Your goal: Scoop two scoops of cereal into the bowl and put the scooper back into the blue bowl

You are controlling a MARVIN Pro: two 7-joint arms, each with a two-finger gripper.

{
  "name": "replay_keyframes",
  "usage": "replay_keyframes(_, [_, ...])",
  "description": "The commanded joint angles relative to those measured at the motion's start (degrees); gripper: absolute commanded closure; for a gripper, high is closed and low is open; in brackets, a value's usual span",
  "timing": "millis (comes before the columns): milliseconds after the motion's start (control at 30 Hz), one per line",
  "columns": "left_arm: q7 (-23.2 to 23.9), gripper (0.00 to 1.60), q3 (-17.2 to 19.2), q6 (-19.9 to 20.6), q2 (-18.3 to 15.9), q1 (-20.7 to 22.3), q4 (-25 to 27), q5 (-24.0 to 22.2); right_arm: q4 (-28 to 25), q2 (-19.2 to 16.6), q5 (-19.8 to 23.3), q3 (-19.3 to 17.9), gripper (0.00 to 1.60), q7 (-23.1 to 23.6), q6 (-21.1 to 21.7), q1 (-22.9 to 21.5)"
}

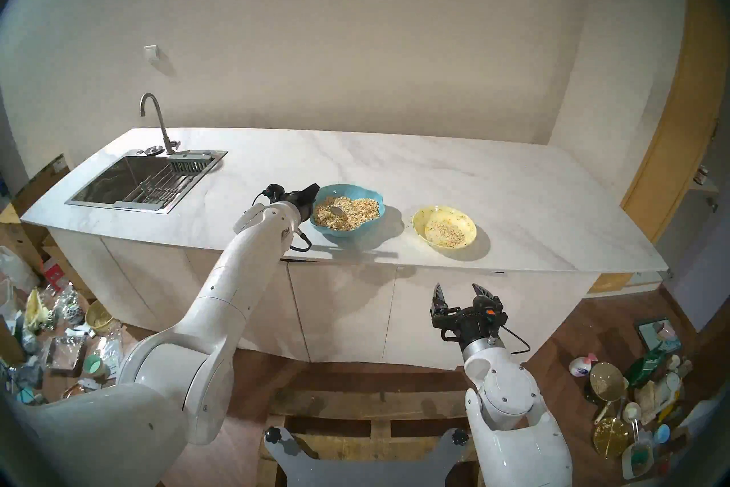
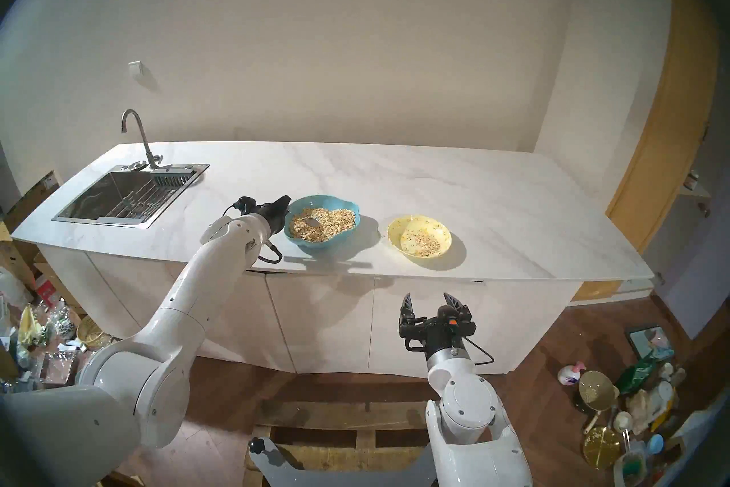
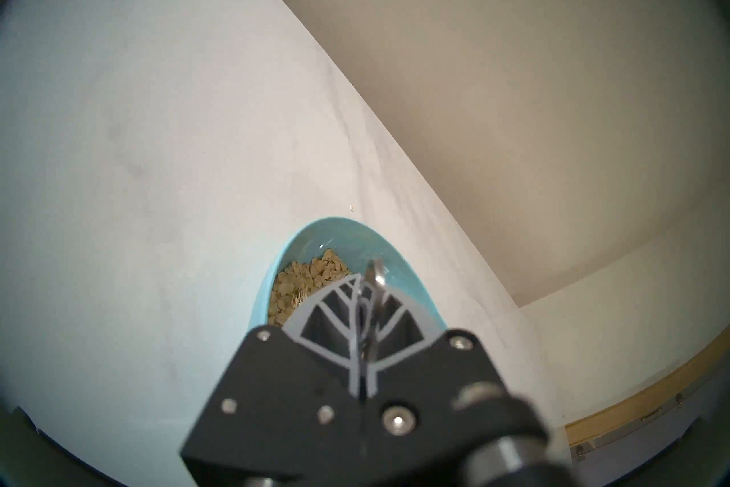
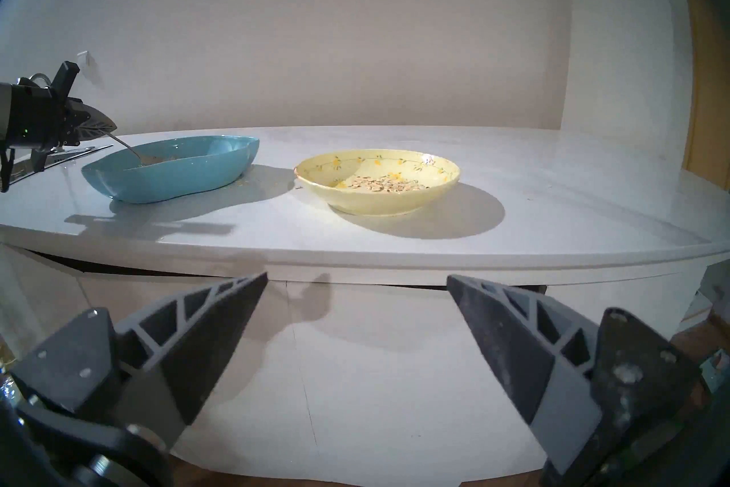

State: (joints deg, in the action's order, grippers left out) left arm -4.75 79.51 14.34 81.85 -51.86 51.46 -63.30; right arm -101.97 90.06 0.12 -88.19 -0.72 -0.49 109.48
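The blue bowl (image 1: 349, 234) stands on the white counter, holding a heap of cereal (image 1: 357, 215). My left gripper (image 1: 311, 204) hovers at the bowl's left rim, shut on the scooper's handle. The scooper (image 1: 337, 211) slopes down with its silver head lying in the flakes. In the left wrist view the closed fingertips (image 3: 357, 284) pinch the handle (image 3: 377, 272) over the cereal (image 3: 308, 276). To the right sits the pale-yellow bowl (image 1: 468, 227) with a thin layer of cereal (image 1: 444, 230). My right gripper (image 1: 460, 290) hangs open and empty below the counter's front edge.
A steel sink (image 1: 146, 182) with a faucet (image 1: 158, 122) is set in the counter's far left. A few flakes lie between the two bowls (image 4: 245, 182). Clutter covers the floor at both sides (image 1: 632, 407). The counter's front edge (image 4: 355, 257) runs just above my right gripper.
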Motion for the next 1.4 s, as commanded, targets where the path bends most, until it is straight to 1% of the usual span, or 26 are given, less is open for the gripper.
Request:
replay_keyframes(0, [1.3,1.60,-0.3,-1.2,1.6,2.7,-1.1,0.0,-1.4,0.1,0.1,0.1,0.00,0.0,-0.3,-0.3])
replay_keyframes(633, [3.1,1.60,-2.1,-3.1,4.6,6.3,-8.7,0.5,-1.4,0.1,0.1,0.1,0.00,0.0,-0.3,-0.3])
replay_keyframes(833, [3.5,1.60,-2.1,-3.5,5.3,6.9,-9.8,0.0,-1.4,0.1,0.1,0.1,0.00,0.0,-0.3,-0.3])
replay_keyframes(1000, [3.8,1.60,-1.9,-3.4,5.1,6.3,-10.1,-0.3,-1.5,0.1,0.1,0.1,0.00,0.0,-0.3,-0.3])
replay_keyframes(1100, [4.1,1.60,-1.2,-3.0,5.1,6.1,-9.8,-1.2,-1.5,0.1,0.1,0.1,0.00,0.0,-0.3,-0.3])
replay_keyframes(1267, [3.5,1.60,2.4,-0.4,5.9,5.9,-10.0,-4.8,-1.5,0.1,0.1,0.1,0.00,0.0,-0.3,-0.3])
replay_keyframes(1300, [3.5,1.60,3.5,0.2,6.1,5.9,-10.6,-5.9,-1.5,0.1,0.1,0.1,0.00,0.0,-0.3,-0.3])
replay_keyframes(1367, [3.5,1.60,4.8,1.2,6.4,5.8,-11.6,-6.5,-1.5,0.1,0.1,0.1,0.00,0.0,-0.3,-0.3])
